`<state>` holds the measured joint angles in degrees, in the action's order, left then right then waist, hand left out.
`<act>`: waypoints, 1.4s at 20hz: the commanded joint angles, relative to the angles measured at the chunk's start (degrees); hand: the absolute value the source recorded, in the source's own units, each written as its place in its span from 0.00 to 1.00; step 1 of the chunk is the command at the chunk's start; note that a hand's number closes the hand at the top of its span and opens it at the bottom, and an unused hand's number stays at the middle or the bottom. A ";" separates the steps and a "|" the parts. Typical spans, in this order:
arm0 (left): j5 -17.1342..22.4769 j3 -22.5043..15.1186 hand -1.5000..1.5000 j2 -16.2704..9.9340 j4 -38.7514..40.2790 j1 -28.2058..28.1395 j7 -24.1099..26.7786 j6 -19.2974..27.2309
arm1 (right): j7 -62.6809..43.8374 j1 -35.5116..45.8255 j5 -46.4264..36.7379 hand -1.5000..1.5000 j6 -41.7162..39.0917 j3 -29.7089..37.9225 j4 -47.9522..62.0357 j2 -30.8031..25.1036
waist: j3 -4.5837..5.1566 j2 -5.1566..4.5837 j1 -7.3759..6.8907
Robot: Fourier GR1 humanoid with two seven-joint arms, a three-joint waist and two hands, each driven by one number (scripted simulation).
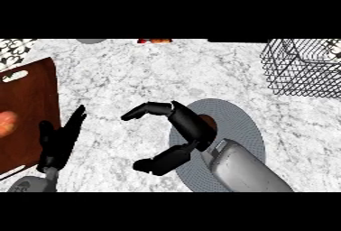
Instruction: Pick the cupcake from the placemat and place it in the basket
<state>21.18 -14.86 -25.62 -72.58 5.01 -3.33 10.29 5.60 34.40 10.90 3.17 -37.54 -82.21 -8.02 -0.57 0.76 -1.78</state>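
Over the grey round placemat [243, 124] my right hand [183, 128] hangs with its fingers spread, the upper ones arched out to the left and the thumb reaching from below, so the hand forms a wide gap that closes on nothing I can make out. Just behind the palm a small brownish shape [208, 120] shows on the mat; I take it to be the cupcake, mostly hidden by the hand, and I cannot tell whether the hand touches it. By my reading the task has barely begun: the cupcake sits on the mat, not lifted, and the wire basket [300, 67] at the far right stands well apart from it. Grasping, carrying and setting down all remain. My left hand [58, 142] rests open near the wooden board [30, 103] at the left, fingers up.
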 commanded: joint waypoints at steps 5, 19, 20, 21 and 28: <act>1.56 -0.37 0.50 0.14 1.90 -7.58 -4.16 0.37 | -17.46 12.90 -19.60 0.00 4.62 -1.49 -0.90 -13.38 | 0.90 0.79 2.76; 0.24 -0.81 0.50 1.12 -2.23 -8.84 -5.48 1.53 | -38.21 31.29 -2.23 0.00 -36.76 4.33 -7.61 -33.11 | 0.70 -0.19 2.80; -0.76 -1.02 0.50 1.35 -1.99 -10.55 -3.91 2.34 | -40.40 32.84 -0.47 0.00 -39.26 4.28 -8.01 -33.26 | 0.76 -0.06 2.41; -0.89 -1.69 0.50 1.87 -4.28 -10.33 -5.63 3.24 | -42.20 34.59 1.55 0.00 -41.33 5.83 -8.34 -34.45 | 0.69 0.10 2.40; -1.18 -0.53 0.50 1.77 -3.07 -12.28 -3.65 1.71 | -42.66 31.35 4.58 0.00 -47.68 7.98 -9.68 -38.57 | 0.59 -0.45 2.09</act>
<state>19.07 -13.40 -25.17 -78.36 -1.13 -4.82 13.05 -36.15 67.27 13.41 -41.18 -31.03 -90.48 -44.36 -0.65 0.88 0.66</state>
